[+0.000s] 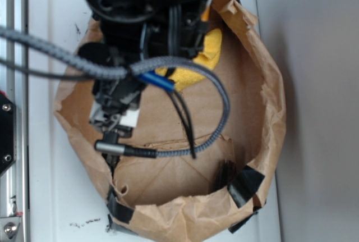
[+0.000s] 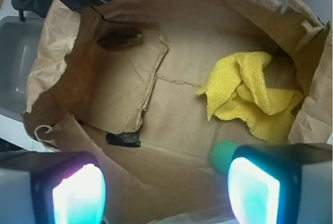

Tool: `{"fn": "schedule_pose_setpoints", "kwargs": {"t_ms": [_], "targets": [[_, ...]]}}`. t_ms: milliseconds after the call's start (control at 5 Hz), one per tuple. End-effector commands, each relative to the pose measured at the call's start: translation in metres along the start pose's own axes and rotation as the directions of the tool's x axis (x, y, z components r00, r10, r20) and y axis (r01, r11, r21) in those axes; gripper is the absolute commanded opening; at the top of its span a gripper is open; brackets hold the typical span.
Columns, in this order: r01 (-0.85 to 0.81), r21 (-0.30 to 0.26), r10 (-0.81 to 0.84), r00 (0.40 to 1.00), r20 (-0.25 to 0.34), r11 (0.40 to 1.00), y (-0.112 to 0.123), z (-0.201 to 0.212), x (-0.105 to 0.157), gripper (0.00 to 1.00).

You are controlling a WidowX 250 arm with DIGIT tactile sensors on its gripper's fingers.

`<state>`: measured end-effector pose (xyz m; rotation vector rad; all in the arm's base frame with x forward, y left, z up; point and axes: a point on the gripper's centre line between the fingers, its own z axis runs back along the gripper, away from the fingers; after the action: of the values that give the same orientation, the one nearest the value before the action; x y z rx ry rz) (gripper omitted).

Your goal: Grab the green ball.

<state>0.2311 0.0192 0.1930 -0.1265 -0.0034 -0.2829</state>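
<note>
Hovering over the brown paper bag [image 2: 171, 120] with the end effector [image 2: 166, 187] spread wide and holding nothing, both lit pads [image 2: 78, 195] showing at the bottom of the wrist view with bare paper between them. Green ball [image 2: 225, 156] lying on the bag floor close to the bag's near wall, just beside the inner edge of the right pad and partly hidden behind it; not centred between the jaws. Yellow cloth [image 2: 255, 96] crumpled beyond the ball toward the far right corner of the bag, close to the ball but apparently apart from it

Likely trouble from here:

- Dropping straight down as aligned: right pad probably landing on top of the ball instead of beside it, pressing it into the paper or squirting it sideways, since a sphere rolls at a light touch
- Closing off-centre: one pad reaching the ball first and nudging it toward the cloth or under the near wall
- Shifting right to centre: outer jaw perhaps catching the crumpled right wall of the bag, dragging the whole bag across the white counter [image 1: 50, 197]
- Reaching too far forward: terry folds possibly caught along with the ball, or instead of it
- Pressing too low: loose creased floor flap [image 2: 140, 78] and tape [image 2: 124, 139] liable to snag

From the exterior view, arm and cables [image 1: 185, 68] cover the ball entirely, so only the wrist view useful for alignment
</note>
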Motion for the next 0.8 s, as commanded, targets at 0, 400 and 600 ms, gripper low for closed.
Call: {"fn": "schedule_pose_setpoints", "kwargs": {"t_ms": [0, 400, 600], "targets": [[0.03, 0.048, -0.032, 0.998, 0.049, 0.998, 0.023, -0.02, 0.014, 1.0], [0.024, 0.085, -0.023, 1.0, -0.018, 0.996, 0.06, -0.084, 0.017, 1.0], [0.058, 0.075, -0.053, 0.996, -0.076, 0.995, 0.056, -0.107, -0.001, 1.0]]}}
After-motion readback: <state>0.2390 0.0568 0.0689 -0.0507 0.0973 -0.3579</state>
